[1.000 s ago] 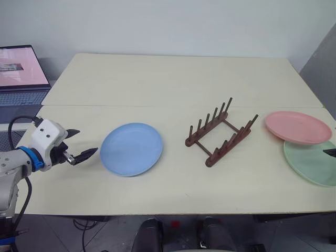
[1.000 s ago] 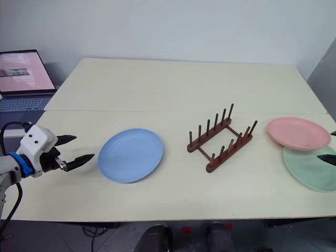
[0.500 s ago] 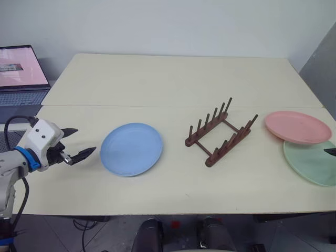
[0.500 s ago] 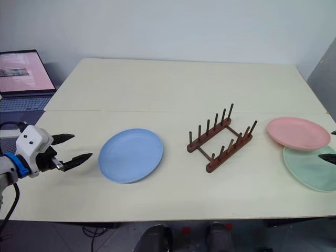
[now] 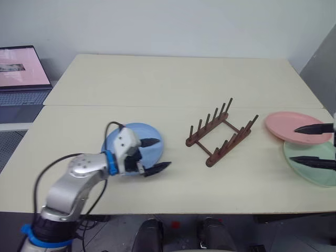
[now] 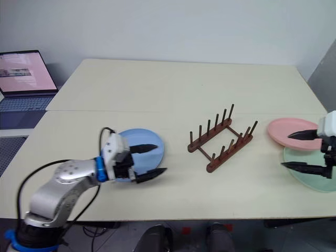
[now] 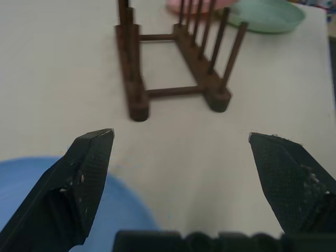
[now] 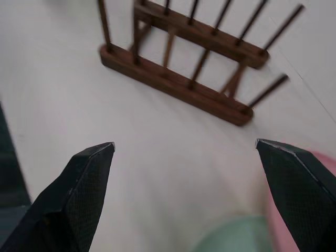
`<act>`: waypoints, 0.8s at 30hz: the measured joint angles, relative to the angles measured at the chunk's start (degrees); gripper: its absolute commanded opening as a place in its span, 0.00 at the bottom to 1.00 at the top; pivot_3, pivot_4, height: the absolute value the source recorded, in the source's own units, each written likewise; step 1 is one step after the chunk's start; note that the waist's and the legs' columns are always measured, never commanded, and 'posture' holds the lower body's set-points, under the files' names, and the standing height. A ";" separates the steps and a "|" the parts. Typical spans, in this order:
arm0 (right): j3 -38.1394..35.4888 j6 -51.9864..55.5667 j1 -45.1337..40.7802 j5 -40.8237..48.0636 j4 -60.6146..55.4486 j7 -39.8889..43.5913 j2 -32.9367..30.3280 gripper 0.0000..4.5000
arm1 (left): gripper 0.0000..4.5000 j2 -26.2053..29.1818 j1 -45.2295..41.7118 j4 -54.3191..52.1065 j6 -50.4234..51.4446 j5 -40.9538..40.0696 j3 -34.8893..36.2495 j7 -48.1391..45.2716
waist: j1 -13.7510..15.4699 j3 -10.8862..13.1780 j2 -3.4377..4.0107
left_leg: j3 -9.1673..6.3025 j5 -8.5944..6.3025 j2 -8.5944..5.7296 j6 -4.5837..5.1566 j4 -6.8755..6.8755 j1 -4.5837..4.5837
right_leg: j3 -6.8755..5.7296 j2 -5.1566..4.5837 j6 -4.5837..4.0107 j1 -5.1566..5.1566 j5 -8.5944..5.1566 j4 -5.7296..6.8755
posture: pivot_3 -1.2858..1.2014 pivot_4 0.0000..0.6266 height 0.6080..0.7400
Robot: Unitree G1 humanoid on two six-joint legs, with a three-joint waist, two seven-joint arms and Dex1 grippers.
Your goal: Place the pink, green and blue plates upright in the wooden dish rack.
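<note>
A pale cream table (image 5: 173, 79) is filling the middle of the frame, carrying the blue plate (image 5: 149, 152) lower left and the wooden dish rack (image 5: 220, 134) at centre. At the right edge the green plate (image 5: 312, 176) is lying flat, with the pink plate (image 5: 286, 125) seemingly resting on its rim.

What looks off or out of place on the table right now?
Little stands out. The pink plate overlaps the green plate's rim instead of lying flat alone. The wooden dish rack sits angled on the table, holding nothing. No spills or damage.
</note>
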 measured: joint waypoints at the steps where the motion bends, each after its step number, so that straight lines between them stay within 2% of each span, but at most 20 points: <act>1: -0.10 1.89 0.12 1.58 -3.00 -0.52 0.23 1.00 | 0.99 -1.48 -0.75 0.64 -0.03 0.66 -2.23 0.21 | 0.00 0.00 -0.01 | 0.00 0.00 -0.01 0.00 0.00 0.05 | 0.02 0.01 0.02 0.03 -0.01 0.00 | 0.52 0.24 0.99; 5: 0.26 7.19 0.29 5.85 -11.71 -2.84 1.49 1.00 | 0.99 -6.88 -4.49 7.79 -1.82 6.19 -11.39 0.85 | 0.26 0.01 -0.06 | -0.01 0.00 -0.08 0.01 0.04 0.06 | 0.05 0.04 0.17 0.04 -0.09 -0.02 | 0.52 0.24 0.99; 7: 0.34 8.01 0.31 6.42 -12.58 -3.25 1.58 1.00 | 0.99 -8.29 -5.23 9.90 -2.98 7.90 -13.55 0.87 | 0.25 0.03 -0.11 | 0.00 -0.01 -0.07 0.02 0.04 0.05 | 0.08 0.05 0.05 0.04 -0.02 -0.05 | 0.52 0.24 0.99; 9: 0.33 9.21 0.66 6.93 -13.09 -3.88 1.57 1.00 | 0.99 -12.73 -7.63 14.75 -4.69 10.32 -15.92 1.92 | 0.46 0.03 -0.11 | -0.01 -0.01 -0.09 0.02 0.04 0.02 | 0.11 0.04 -0.04 0.03 0.04 -0.07 | 0.52 0.24 0.99; 15: -0.28 11.19 3.50 7.20 -14.65 -3.50 1.19 1.00 | 0.99 -21.44 -10.65 20.13 -6.54 13.35 -18.71 4.85 | 0.99 0.04 -0.17 | -0.06 -0.02 -0.10 0.05 0.04 -0.07 | 0.06 0.09 -0.03 0.00 0.06 -0.14 | 0.52 0.24 0.99; 24: -0.40 11.88 3.96 7.23 -16.67 -3.97 1.19 1.00 | 0.99 -27.88 -11.03 26.68 -8.12 17.86 -21.97 8.54 | 1.12 0.04 -0.18 | -0.13 -0.02 -0.11 0.05 0.09 -0.08 | 0.02 0.11 0.04 0.02 0.06 -0.14 | 0.52 0.24 0.99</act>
